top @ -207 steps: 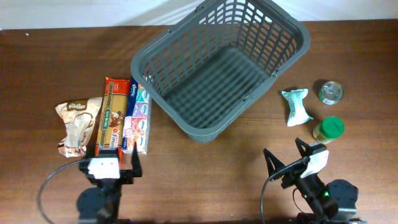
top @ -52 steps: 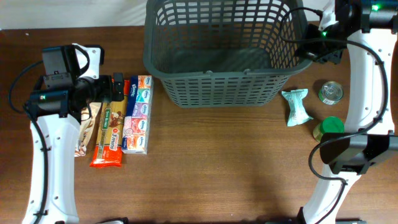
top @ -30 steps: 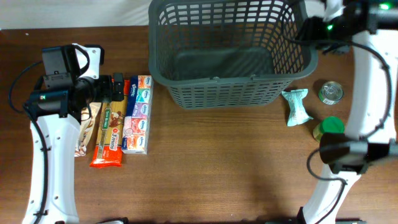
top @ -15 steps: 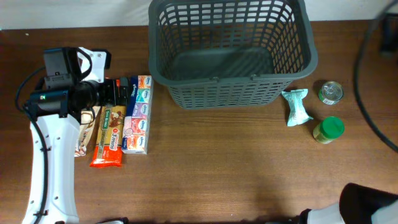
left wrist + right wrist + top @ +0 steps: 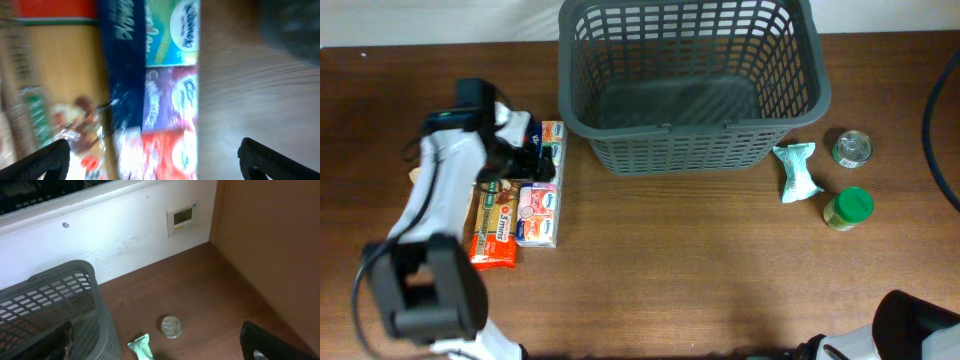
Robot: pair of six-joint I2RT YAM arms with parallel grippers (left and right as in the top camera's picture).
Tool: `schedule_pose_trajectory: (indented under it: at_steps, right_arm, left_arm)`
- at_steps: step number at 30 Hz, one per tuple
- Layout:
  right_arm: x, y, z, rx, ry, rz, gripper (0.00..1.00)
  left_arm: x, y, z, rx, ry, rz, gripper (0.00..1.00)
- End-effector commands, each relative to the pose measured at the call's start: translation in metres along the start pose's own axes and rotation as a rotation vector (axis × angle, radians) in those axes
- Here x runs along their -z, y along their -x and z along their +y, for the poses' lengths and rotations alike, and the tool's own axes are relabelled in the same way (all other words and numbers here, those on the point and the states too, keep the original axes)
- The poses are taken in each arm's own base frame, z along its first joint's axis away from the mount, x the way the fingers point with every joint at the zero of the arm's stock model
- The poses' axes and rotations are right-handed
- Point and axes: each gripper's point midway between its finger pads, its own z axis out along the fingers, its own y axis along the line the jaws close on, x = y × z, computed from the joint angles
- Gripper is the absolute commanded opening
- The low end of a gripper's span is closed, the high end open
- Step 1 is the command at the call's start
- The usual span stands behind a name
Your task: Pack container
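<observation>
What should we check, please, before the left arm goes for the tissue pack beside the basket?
1. Left hand open: ok, its fingers stand wide apart in the wrist view.
2. Hand above the tissue pack: ok, the pack lies between the fingers.
3. Gap down to the pack: cannot tell, the wrist view is blurred.
4. Room for a finger beside the pack: not ok on one side, the pasta packet lies right against it and may get caught.
5. Container ready: ok, upright and empty.
</observation>
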Motion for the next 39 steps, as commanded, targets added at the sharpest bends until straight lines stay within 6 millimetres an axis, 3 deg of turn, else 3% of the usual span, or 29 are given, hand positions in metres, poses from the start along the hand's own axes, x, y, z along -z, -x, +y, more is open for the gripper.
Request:
schedule_pose_trajectory:
  at_steps: [1,9,10,12,13,14,16,19,21,23,25,31,39]
  right_arm:
    - [-0.003,0.0,-0.004,-0.004,-0.018,0.003,0.99]
    - [-0.003,0.0,-0.004,-0.004,-0.018,0.003,0.99]
    - [-0.003,0.0,-0.004,-0.004,-0.018,0.002,0.99]
    - [-0.003,0.0,-0.004,-0.004,-0.018,0.003,0.99]
    - [-0.003,0.0,-0.004,-0.004,-0.018,0.003,0.99]
    - [-0.003,0.0,-0.004,-0.004,-0.018,0.003,0.99]
    - [-0.003,0.0,-0.004,-0.004,-0.018,0.002,0.99]
    - [-0.003,0.0,-0.004,-0.004,-0.018,0.002,0.99]
    - [-0.003,0.0,-0.004,-0.004,-0.018,0.003,0.99]
    - [-0.003,0.0,-0.004,-0.004,-0.018,0.003,0.99]
    - [-0.003,0.0,-0.004,-0.004,-0.018,0.002,0.99]
    - [-0.003,0.0,-0.004,-0.004,-0.018,0.003,0.99]
    - [-0.003,0.0,-0.004,-0.004,-0.018,0.003,0.99]
  left_arm:
    - [-0.035,-0.004,0.011,-0.024,0.146,0.094,1.0]
    - [-0.09,-0.014,0.026,0.012,0.217,0.194,0.97]
    - [-0.093,-0.016,0.026,0.012,0.216,0.203,0.89]
    - [-0.099,-0.02,0.026,0.013,0.214,0.228,0.47]
    - [-0.1,-0.022,0.026,0.013,0.213,0.237,0.18]
    - [-0.099,-0.024,0.026,0.014,0.212,0.244,0.02]
    - [-0.091,-0.024,0.025,0.015,0.213,0.256,0.02]
    - [-0.064,-0.007,0.022,0.014,0.214,0.245,0.02]
    - [-0.044,0.007,0.02,0.013,0.216,0.223,0.02]
    - [-0.007,0.032,0.015,0.011,0.219,0.168,0.02]
    - [0.01,0.044,0.013,0.009,0.221,0.134,0.02]
    - [0.035,0.054,0.009,0.007,0.223,0.1,0.02]
    - [0.034,0.055,0.012,0.006,0.234,0.102,0.02]
